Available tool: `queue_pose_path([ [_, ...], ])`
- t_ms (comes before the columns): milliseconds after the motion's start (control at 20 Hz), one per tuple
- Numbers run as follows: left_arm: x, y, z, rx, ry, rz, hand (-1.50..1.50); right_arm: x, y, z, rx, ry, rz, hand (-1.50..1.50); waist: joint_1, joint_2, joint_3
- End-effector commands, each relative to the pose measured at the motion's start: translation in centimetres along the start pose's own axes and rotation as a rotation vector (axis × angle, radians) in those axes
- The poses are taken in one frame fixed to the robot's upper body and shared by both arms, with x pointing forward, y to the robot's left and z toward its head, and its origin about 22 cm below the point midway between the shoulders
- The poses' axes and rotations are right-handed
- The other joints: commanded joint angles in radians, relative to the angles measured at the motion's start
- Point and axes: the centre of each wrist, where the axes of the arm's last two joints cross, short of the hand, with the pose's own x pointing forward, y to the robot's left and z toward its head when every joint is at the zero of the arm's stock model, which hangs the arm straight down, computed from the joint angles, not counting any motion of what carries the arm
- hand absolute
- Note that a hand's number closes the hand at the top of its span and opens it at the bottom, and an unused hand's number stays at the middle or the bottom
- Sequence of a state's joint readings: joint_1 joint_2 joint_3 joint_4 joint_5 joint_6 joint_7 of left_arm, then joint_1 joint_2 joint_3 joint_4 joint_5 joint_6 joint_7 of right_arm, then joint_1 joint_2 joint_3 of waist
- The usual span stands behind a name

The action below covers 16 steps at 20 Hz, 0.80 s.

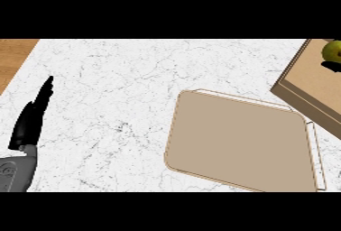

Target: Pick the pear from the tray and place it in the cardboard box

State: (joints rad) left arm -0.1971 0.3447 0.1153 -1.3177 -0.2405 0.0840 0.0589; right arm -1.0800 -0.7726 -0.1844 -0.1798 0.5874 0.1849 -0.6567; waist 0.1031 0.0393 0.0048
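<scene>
A yellow-green pear [332,51] is at the top right edge of the head view, partly cut off, in my right hand over the cardboard box that runs out of the picture. A flat tan tray with rounded corners lies on the white marble counter just left of and below the box, with nothing on it. My left hand [29,122] shows at the far left, fingers straight and pointing up, holding nothing and far from both the box and the pear. My right hand's black fingers show just under the pear.
A strip of brown wood [13,56] borders the counter at the top left. White marble counter [113,90] spreads between my left hand and the tray.
</scene>
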Motion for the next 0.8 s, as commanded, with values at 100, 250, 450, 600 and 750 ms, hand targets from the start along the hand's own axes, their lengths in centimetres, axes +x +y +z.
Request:
queue_pose_path([
  [100, -0.5, -0.8, 0.2, -0.01, -0.011, -0.002, 0.0, -0.9, 5.0, -0.4, 0.076, 0.124, -0.085, -1.5, 0.01, 0.012, 0.001],
  [250, -0.4, -0.5, 0.1, -0.005, -0.011, 0.004, 0.0, -0.6, 5.8, -0.8, 0.084, 0.105, -0.119, -1.5, -0.001, 0.005, 0.001],
  [450, 0.0, -0.3, -0.4, 0.002, -0.013, 0.0, 0.0, 0.5, 3.1, -1.4, 0.006, 0.01, -0.169, -1.5, -0.011, 0.003, 0.001],
  [600, 0.2, -0.2, -0.5, 0.018, -0.006, 0.006, 0.0, 0.7, 2.2, -1.3, -0.085, -0.05, -0.251, -1.5, -0.01, 0.005, 0.002],
  [750, -1.0, -0.2, 0.7, 0.011, 0.004, -0.002, 0.0, -0.1, 1.2, -0.5, -0.183, -0.051, -0.355, -1.5, -0.009, -0.001, 0.002],
])
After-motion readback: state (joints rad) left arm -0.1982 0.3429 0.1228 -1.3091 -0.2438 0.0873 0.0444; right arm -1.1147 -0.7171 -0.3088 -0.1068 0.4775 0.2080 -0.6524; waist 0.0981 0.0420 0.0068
